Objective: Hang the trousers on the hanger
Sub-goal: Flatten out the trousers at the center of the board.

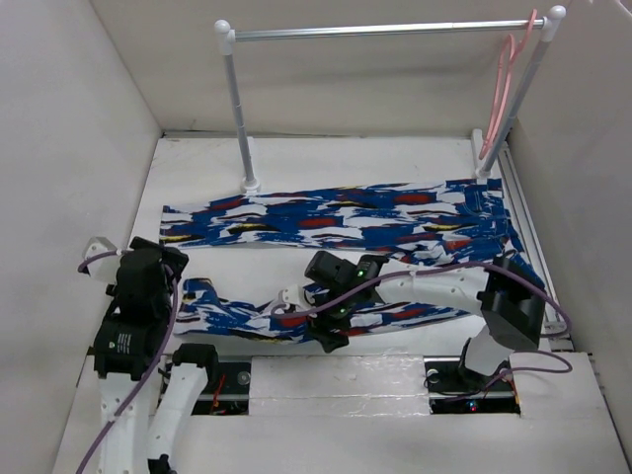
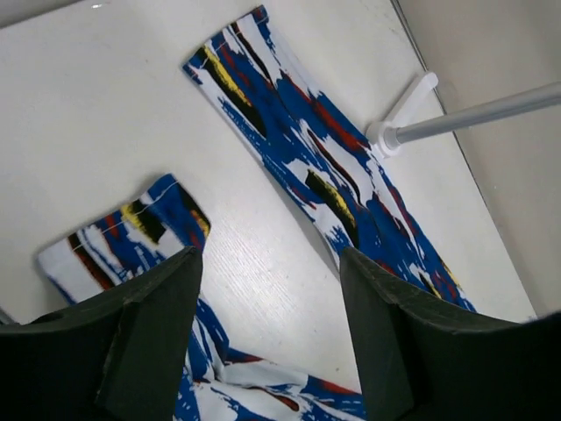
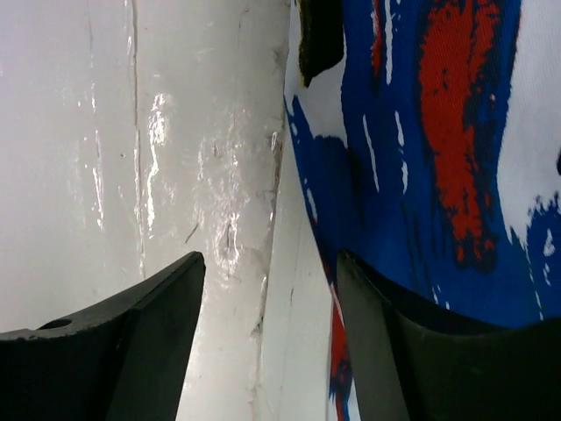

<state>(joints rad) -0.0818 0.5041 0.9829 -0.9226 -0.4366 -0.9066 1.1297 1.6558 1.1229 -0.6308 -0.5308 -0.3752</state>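
Trousers flat on the worktop, hanger up on the rail

The trousers (image 1: 336,222) lie spread across the middle of the white worktop (image 1: 395,163), while the pink hanger (image 1: 504,94) hangs from the silver rail (image 1: 385,31) at the upper right. The left gripper (image 2: 267,272) is open above a trouser hem at the lower left. The right gripper (image 3: 270,272), also open, straddles the near cloth edge at centre.

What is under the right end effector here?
Under the right end effector: the near edge of the trousers and bare glossy table beside it. Its fingers hide what lies directly beneath them; contact with the cloth cannot be judged.
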